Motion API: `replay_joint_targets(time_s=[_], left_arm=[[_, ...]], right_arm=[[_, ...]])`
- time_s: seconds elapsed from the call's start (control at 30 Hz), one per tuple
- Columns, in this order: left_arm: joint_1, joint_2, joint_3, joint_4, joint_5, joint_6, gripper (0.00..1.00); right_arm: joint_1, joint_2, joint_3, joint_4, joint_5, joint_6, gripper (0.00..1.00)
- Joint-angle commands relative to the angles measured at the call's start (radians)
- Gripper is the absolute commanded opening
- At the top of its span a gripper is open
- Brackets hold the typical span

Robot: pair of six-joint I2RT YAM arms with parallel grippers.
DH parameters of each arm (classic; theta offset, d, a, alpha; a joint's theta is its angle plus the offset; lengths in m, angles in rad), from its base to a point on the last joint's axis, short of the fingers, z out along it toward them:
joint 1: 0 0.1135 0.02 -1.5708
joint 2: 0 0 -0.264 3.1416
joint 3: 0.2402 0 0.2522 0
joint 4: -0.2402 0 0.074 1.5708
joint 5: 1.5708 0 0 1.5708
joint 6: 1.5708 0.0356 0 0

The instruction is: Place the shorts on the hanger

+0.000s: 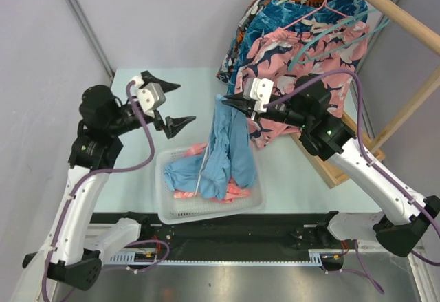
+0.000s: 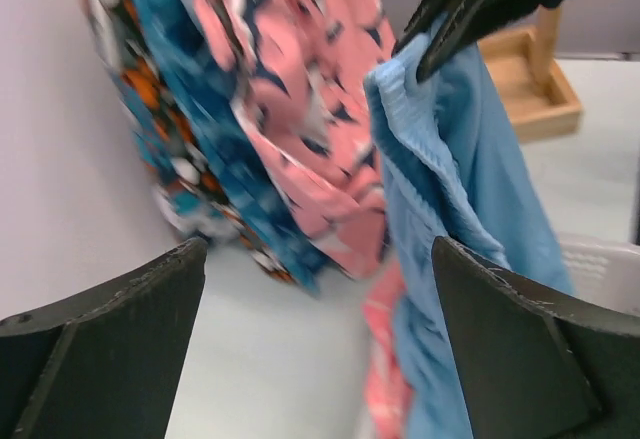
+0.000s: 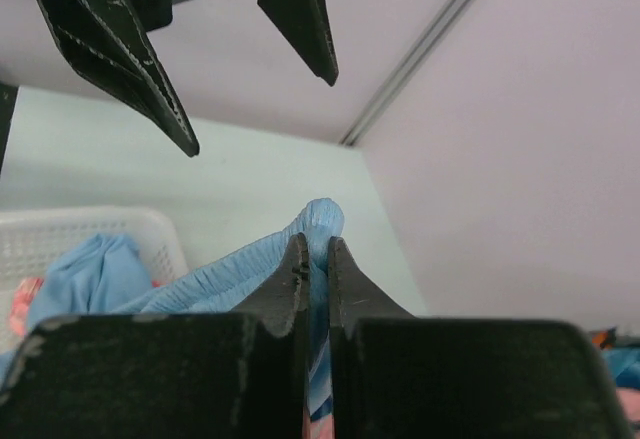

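One waistband fold of the shorts [image 1: 234,154] sits pinched in the right gripper [image 1: 230,101]; the left gripper [image 1: 187,101] gapes empty nearby.

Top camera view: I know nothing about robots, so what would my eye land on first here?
Most striking are the light-blue shorts, pinched at the waistband by the shut right gripper and dangling into a white basket below. Just left, the left gripper gapes wide open, empty. Behind, at back right, bright patterned clothes hang from a wooden rail.
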Motion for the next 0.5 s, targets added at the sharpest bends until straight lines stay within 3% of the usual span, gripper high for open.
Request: replay_joint_targets(time_s=[0.0, 0.07, 0.13, 0.23, 0.47], left_arm=[[-0.020, -0.024, 0.068, 0.141, -0.046, 0.108, 1.00], [-0.020, 0.047, 0.181, 0.037, 0.036, 0.075, 1.00], [-0.030, 0.090, 0.261, 0.020, 0.098, -0.060, 1.00], [-0.051, 0.131, 0.301, 0.064, 0.167, -0.221, 0.97], [-0.096, 0.114, 0.301, 0.075, 0.243, -0.330, 0.92]], right_arm=[[0.037, -0.078, 0.017, 0.277, 0.005, -0.034, 0.00], [0.059, -0.088, 0.017, 0.293, -0.002, -0.073, 0.00], [0.076, -0.097, 0.017, 0.293, -0.013, -0.094, 0.00], [0.113, -0.100, 0.017, 0.300, -0.001, -0.139, 0.00], [0.136, -0.082, 0.017, 0.357, 0.039, -0.162, 0.00]])
